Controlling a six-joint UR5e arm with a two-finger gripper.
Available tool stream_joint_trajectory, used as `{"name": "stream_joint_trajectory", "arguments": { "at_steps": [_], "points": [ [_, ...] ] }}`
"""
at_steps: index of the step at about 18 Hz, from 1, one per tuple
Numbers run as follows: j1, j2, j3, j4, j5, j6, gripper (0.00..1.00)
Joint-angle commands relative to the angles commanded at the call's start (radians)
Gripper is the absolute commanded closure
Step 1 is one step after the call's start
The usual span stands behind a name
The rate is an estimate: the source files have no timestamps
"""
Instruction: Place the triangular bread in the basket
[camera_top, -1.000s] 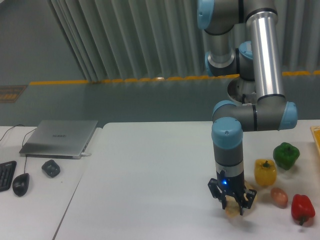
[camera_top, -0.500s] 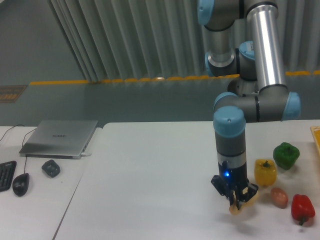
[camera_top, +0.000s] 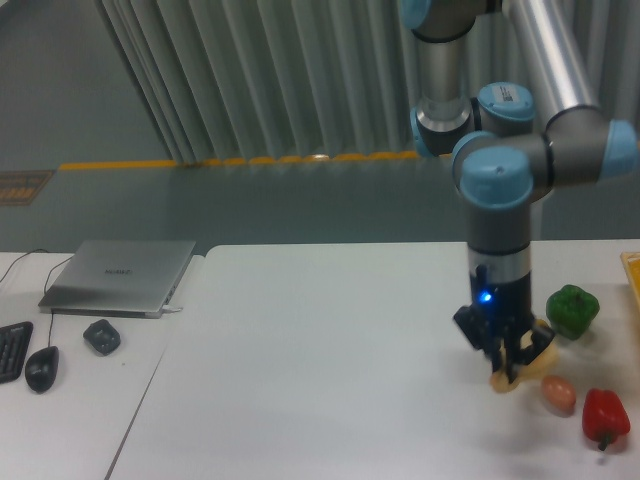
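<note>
The triangular bread (camera_top: 524, 374) is a pale tan slice, tilted and lifted well above the white table (camera_top: 320, 380), right of centre. My gripper (camera_top: 508, 362) points down at a slight tilt and is shut on the bread, whose lower edge sticks out below and to the right of the fingers. Only a thin yellow-orange sliver of the basket (camera_top: 633, 272) shows, at the right edge of the view, well to the right of the gripper.
A small brown egg (camera_top: 558, 393) and a red pepper (camera_top: 605, 416) lie right of the gripper, with a green pepper (camera_top: 572, 310) behind them. A laptop (camera_top: 120, 276), a mouse (camera_top: 42, 368) and a keyboard (camera_top: 10, 350) sit on the left table.
The gripper closed on the bread, lifted it off the table and carried it up and to the right, towards the peppers. It now hides the yellow pepper.
</note>
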Motion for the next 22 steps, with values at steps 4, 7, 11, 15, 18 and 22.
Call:
{"name": "stream_joint_trajectory", "arguments": {
  "at_steps": [4, 7, 11, 15, 18, 22],
  "points": [
    [0.089, 0.031, -0.003, -0.106, 0.002, 0.257, 1.00],
    [0.150, 0.038, -0.003, -0.144, 0.006, 0.419, 1.00],
    [0.218, 0.034, -0.025, -0.144, 0.054, 0.626, 0.99],
    [0.291, 0.019, -0.032, -0.135, 0.048, 0.712, 0.96],
    [0.315, -0.003, -0.035, -0.071, 0.046, 0.712, 0.96],
    [0.342, -0.024, -0.054, -0.023, 0.048, 0.714, 0.74]
  ]
}}
